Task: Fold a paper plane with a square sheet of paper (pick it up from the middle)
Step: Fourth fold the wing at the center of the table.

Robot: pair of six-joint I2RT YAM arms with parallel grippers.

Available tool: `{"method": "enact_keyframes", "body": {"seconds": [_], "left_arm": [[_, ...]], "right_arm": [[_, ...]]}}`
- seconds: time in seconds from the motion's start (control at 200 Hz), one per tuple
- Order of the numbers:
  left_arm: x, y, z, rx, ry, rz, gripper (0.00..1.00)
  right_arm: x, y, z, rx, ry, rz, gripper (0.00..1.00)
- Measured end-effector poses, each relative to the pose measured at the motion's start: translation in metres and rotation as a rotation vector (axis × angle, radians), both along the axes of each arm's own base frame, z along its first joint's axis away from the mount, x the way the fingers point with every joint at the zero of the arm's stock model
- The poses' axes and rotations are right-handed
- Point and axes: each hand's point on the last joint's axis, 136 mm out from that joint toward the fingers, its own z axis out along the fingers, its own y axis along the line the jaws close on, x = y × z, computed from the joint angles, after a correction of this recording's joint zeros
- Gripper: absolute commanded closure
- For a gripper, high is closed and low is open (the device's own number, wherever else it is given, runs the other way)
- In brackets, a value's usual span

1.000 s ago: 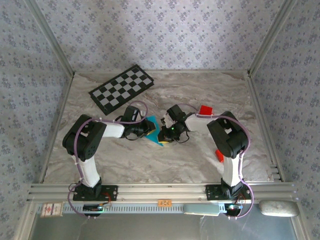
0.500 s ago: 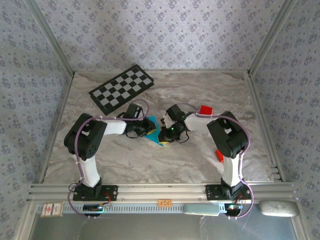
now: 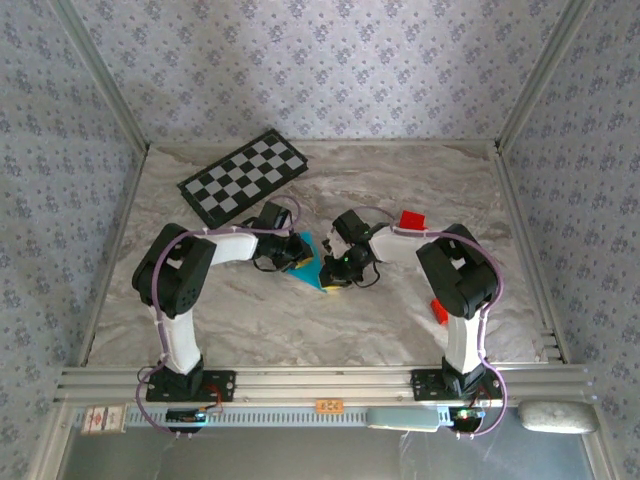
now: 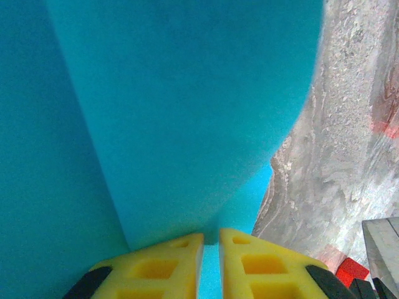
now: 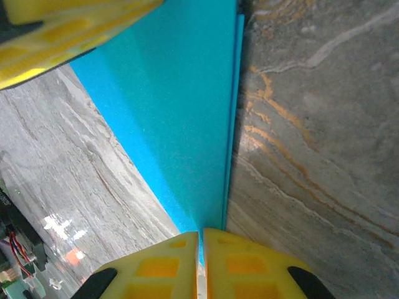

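Left of centre in the top view, the left end effector [image 3: 290, 260] is pinched shut on the paper [image 3: 312, 282]. Its wrist view shows cyan sheet between nearly touching fingertips [image 4: 168, 261]. The paper sits part-folded at mid-frame over the desk [image 3: 300, 330], between both arms. Just right of it, the right end effector [image 3: 328, 276] is slightly open at the paper's pointed tip. Risks: opposing pulls may tear the thin sheet, and a slipping grip would skew the crease. The red block [image 3: 411, 220], upper right, stands well apart.
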Motion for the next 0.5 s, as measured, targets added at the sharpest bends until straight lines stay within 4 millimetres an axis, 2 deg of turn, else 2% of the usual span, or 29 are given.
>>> {"method": "enact_keyframes", "body": {"seconds": [0.5], "left_arm": [[0.000,0.000,-0.001,0.012,0.011,0.001,0.83]], "right_arm": [[-0.017,-0.014,0.000,-0.040,0.001,0.014,0.87]]}}
